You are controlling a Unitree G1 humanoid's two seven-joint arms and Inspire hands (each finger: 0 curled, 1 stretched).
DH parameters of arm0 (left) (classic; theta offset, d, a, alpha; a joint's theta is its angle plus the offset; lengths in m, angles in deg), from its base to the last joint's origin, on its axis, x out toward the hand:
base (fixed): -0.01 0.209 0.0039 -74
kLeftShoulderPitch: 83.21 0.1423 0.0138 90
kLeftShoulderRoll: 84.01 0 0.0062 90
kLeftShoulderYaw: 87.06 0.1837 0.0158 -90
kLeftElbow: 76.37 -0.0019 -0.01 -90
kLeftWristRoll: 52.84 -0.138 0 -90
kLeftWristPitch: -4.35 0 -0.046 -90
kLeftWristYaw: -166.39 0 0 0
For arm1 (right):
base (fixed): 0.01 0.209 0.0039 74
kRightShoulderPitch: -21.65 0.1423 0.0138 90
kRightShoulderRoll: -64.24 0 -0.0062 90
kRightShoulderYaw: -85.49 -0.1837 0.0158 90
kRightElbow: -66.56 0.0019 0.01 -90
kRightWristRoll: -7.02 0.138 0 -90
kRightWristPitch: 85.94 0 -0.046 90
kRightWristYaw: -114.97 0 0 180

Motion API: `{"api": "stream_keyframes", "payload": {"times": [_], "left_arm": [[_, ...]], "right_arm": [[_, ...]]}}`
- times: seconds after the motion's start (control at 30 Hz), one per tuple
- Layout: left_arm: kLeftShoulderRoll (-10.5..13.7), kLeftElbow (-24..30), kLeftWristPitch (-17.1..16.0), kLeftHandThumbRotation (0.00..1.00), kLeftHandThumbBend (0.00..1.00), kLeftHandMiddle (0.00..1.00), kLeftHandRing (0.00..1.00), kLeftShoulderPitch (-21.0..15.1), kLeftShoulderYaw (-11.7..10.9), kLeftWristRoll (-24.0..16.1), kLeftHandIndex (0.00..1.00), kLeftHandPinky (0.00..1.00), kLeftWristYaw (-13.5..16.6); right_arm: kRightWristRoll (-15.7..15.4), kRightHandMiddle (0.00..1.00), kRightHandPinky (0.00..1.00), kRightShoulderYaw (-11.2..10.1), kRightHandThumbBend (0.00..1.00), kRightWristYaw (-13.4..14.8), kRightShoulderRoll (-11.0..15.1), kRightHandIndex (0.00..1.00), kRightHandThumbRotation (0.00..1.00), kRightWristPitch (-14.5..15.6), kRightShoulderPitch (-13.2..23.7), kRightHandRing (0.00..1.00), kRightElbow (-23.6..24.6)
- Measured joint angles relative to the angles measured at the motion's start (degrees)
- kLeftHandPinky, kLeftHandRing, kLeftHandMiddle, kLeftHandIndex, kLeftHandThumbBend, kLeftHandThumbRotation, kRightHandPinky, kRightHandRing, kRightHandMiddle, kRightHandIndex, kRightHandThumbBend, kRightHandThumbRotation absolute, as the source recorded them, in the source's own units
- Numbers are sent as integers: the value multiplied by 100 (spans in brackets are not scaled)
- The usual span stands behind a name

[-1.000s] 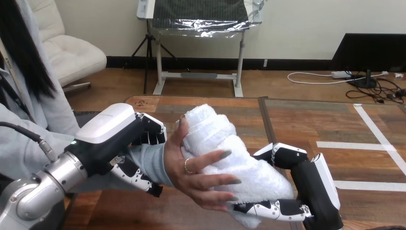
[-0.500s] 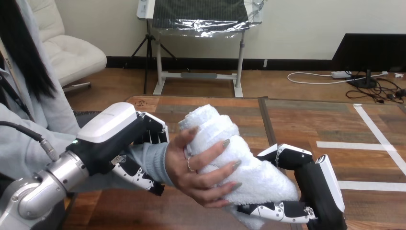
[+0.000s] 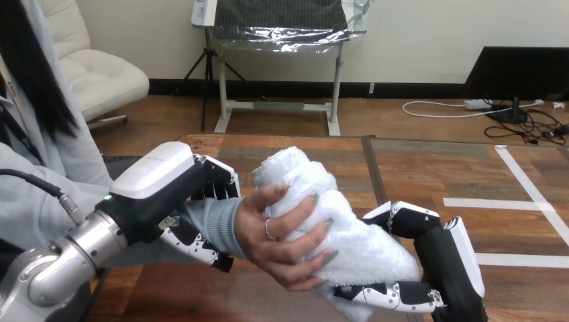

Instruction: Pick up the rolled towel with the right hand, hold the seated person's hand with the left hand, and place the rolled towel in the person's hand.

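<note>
One rolled towel [image 3: 355, 245] over wooden table [image 3: 302, 151]

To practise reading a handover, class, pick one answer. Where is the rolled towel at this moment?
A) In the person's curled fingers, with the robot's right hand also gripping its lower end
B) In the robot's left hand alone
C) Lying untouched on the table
A: the person's hand has its fingers curled round the rolled towel, and the right hand grips the towel's lower end.
</note>
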Motion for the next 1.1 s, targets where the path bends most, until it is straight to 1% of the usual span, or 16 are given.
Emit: {"api": "stream_keyframes", "payload": {"times": [0.2,0.5,0.67,0.77,0.87,0.93,0.97,1.1], "left_arm": [[-12,0,-14,1,96,41,37,0,0,-17,43,34,24],[-35,-12,-150,5,96,44,40,0,0,-115,46,36,171],[-67,-12,-157,8,96,46,42,0,0,-116,49,39,177],[-85,-13,-159,10,95,47,44,0,5,-116,50,40,177],[-100,-13,-159,12,95,50,46,0,14,-115,53,42,167],[-106,-13,-158,14,96,53,49,0,15,-114,55,45,148],[-108,-13,-158,14,96,53,50,0,15,-113,56,46,137],[-108,-13,-154,18,98,59,55,0,15,-100,61,50,79]], "right_arm": [[81,41,22,1,84,-96,-10,44,8,1,0,28,0],[164,39,24,-9,86,-189,-34,43,9,23,0,30,0],[250,39,25,1,86,-277,-59,43,9,119,0,31,0],[351,41,27,25,87,-370,-72,44,8,190,0,33,0],[507,44,32,83,88,-497,-81,47,8,266,0,37,0],[629,48,38,134,89,-600,-85,51,10,321,0,42,0],[670,49,39,149,90,-657,-88,51,10,354,0,44,0],[757,54,48,179,92,-820,-89,57,18,478,0,51,4]]}}
